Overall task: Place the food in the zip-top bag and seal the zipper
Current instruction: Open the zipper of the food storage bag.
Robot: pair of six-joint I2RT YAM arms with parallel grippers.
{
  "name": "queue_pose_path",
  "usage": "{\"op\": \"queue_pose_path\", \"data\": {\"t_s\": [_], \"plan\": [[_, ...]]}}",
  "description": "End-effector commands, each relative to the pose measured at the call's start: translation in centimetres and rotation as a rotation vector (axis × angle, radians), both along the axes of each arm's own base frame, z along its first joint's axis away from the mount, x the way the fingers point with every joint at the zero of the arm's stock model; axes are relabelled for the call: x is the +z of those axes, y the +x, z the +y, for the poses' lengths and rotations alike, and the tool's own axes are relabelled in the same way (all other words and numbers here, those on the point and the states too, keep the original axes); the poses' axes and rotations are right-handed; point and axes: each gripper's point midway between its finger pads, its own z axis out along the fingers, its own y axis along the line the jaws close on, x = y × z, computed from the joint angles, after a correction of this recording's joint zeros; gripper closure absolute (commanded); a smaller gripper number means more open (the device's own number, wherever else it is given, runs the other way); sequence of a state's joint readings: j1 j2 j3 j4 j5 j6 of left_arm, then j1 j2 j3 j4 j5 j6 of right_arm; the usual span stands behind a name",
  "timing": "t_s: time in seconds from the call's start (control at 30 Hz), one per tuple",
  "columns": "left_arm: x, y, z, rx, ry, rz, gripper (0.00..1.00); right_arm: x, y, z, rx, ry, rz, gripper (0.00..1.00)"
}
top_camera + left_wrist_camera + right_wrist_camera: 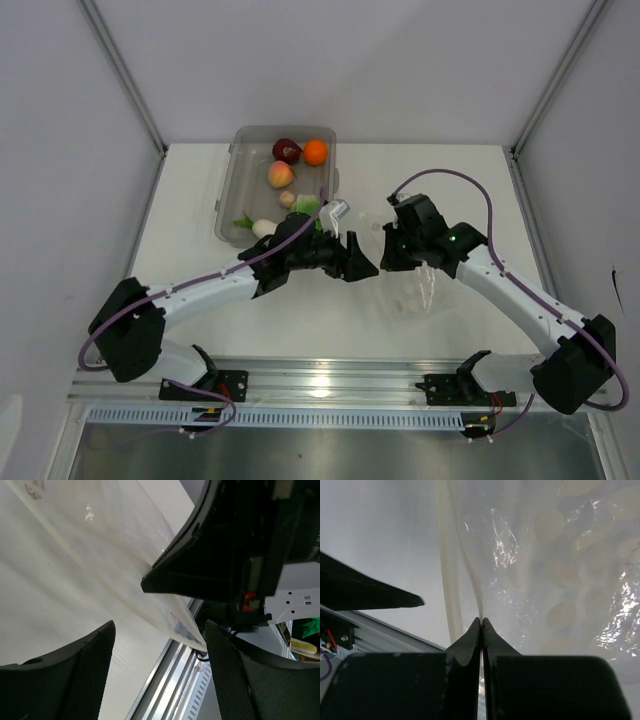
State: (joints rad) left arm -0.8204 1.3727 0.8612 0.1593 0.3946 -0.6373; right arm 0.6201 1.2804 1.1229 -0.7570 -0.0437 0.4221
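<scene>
Bag: the clear bag point(560, 580) has one edge held up off the worktop point(300, 320), toward 3 o'clock from the middle, under the two pincers.
Right pincer: the right pincer point(481, 622) is closed tight, with the thin edge of the bag pinched between its tips.
Why it pinches: I think it holds one side of the bag's mouth so the bag cannot slide and the mouth can be pulled apart.
Left pincer: the left pincer point(159, 627) is open, and its two tips are wide apart. It comes in from 9 o'clock, just beside the right one.
Why it is open: the bag's edge runs across in front of its tips, so it looks ready to grab the other side of the mouth.
Zipper: a pale strip point(452, 580) runs along the edge up from the closed tips. It may be the zipper, but I cannot tell if it is pressed shut.
Food: all the food point(281, 175) sits in the grey tray point(228, 190) at 11 o'clock. None is in the bag yet.
Step now: opening the bag. Filling and sealing come later.
</scene>
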Motion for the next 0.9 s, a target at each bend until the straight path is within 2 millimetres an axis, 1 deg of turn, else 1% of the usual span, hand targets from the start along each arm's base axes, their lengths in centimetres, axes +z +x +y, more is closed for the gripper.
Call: {"op": "queue_pose_path", "data": {"t_s": [0.0, 0.03, 0.17, 0.33, 0.4, 0.43, 0.47, 0.5, 0.53, 0.57, 0.63, 0.7, 0.73, 0.77, 0.8, 0.83, 0.87], "plan": [[2.1, 0.6, -2.6, -0.021, -0.055, -0.031, 0.26, 2.7, 0.0, 0.6, 0.047, 0.063, -0.089, 1.0], [2.4, 0.7, -3.0, -0.022, -0.061, -0.027, 0.27, 3.0, -0.1, 0.6, 0.053, 0.068, -0.096, 1.0], [0.8, 1.4, -3.6, 0.002, -0.022, 0.008, 0.33, 4.0, 0.0, 0.5, 0.065, 0.085, -0.129, 1.0], [-0.8, 2.2, -3.8, 0.034, 0.024, 0.028, 0.39, 4.2, 0.4, 0.0, 0.062, 0.08, -0.13, 1.0], [-1.2, 2.4, -3.8, 0.038, 0.042, 0.032, 0.43, 4.3, 0.3, -0.1, 0.068, 0.076, -0.132, 1.0], [-1.6, 2.5, -3.9, 0.037, 0.055, 0.032, 0.46, 4.6, 0.4, -0.3, 0.06, 0.074, -0.135, 1.0], [-1.8, 2.7, -4.2, 0.034, 0.062, 0.036, 0.52, 4.7, 0.5, -0.4, 0.055, 0.072, -0.138, 1.0], [-2.1, 2.8, -4.2, 0.03, 0.077, 0.042, 0.56, 5.0, 0.5, -0.5, 0.058, 0.073, -0.145, 1.0], [-2.2, 2.8, -4.3, 0.025, 0.079, 0.042, 0.67, 5.4, 0.7, -0.8, 0.05, 0.073, -0.154, 1.0], [-2.4, 2.9, -4.4, 0.026, 0.082, 0.042, 0.72, 5.5, 0.6, -1.1, 0.044, 0.062, -0.152, 1.0], [-2.6, 2.9, -4.3, 0.028, 0.09, 0.041, 0.82, 5.7, 1.0, -2.1, 0.02, 0.02, -0.166, 1.0], [-2.9, 2.9, -3.8, 0.042, 0.103, 0.039, 0.92, 5.8, 1.2, -3.7, -0.024, -0.046, -0.166, 1.0], [-2.9, 2.9, -3.6, 0.047, 0.113, 0.034, 0.99, 5.8, 2.0, -5.5, -0.089, -0.127, -0.197, 1.0], [-3.0, 3.0, -3.3, 0.055, 0.122, 0.031, 0.99, 5.7, 2.0, -6.7, -0.121, -0.178, -0.198, 1.0], [-3.0, 2.9, -2.9, 0.062, 0.128, 0.02, 0.99, 6.1, 2.2, -7.7, -0.156, -0.21, -0.216, 1.0], [-3.0, 2.8, -2.7, 0.063, 0.133, 0.017, 0.99, 6.4, 2.6, -9.3, -0.214, -0.259, -0.242, 1.0], [-3.1, 2.8, -2.4, 0.067, 0.138, 0.014, 0.99, 6.5, 2.6, -10.4, -0.247, -0.283, -0.243, 1.0]]}}
